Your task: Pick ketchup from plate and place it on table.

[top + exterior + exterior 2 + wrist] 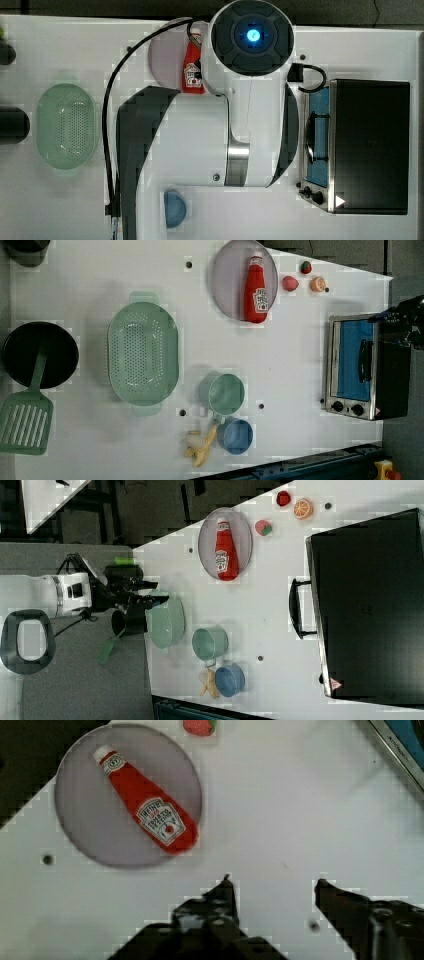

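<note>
I see the ketchup [145, 812] lying flat on the plate [85, 827], well apart from my end effector [272, 881], which hangs released and empty over bare bench [300, 805], fingers [226, 887] spread, pointing down.

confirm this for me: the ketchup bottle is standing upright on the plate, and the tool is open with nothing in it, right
Not quite. The ketchup bottle is lying on its side on the plate, not standing upright; the wrist view shows its full length with the label facing up. The rest holds: the tool is open with nothing in it, over bare table.
</note>
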You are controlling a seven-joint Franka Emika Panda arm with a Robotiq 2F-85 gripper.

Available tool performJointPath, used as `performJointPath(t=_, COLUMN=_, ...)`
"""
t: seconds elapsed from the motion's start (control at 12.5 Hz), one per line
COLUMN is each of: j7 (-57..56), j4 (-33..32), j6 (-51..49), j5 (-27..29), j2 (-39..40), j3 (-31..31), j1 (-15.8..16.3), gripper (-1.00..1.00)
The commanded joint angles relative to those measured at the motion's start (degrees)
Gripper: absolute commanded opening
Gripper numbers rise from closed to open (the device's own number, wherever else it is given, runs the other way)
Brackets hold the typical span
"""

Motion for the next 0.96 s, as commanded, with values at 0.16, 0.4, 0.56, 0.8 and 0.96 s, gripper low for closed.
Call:
performJointPath(t=0.16, j7=6.03, j4=0.96, j6=-13.05, j5=-0.07, j2=-11.85, j3=5.05, j1=-4.46, gripper=0.80)
performJointPath(t=0.4, j7=3.85, j4=0.74, j6=-12.67, j5=-0.06, j2=-9.42, j3=5.37, j1=-4.04, gripper=1.00)
performJointPath(t=0.56, j7=0.08, j4=0.76, j6=-11.52, j5=-0.06, j2=-6.22, j3=5.49, j1=-3.37, gripper=1.00)
performJointPath(t=0.8, j7=-8.33, j4=0.77, j6=-6.64, j5=-0.06, j2=0.06, j3=6.21, j1=-2.74, gripper=1.00)
performJointPath(t=0.96, j7=-14.62, j4=0.81, j6=-3.47, j5=-0.09, j2=4.85, j3=6.73, j1=-2.38, gripper=1.00)
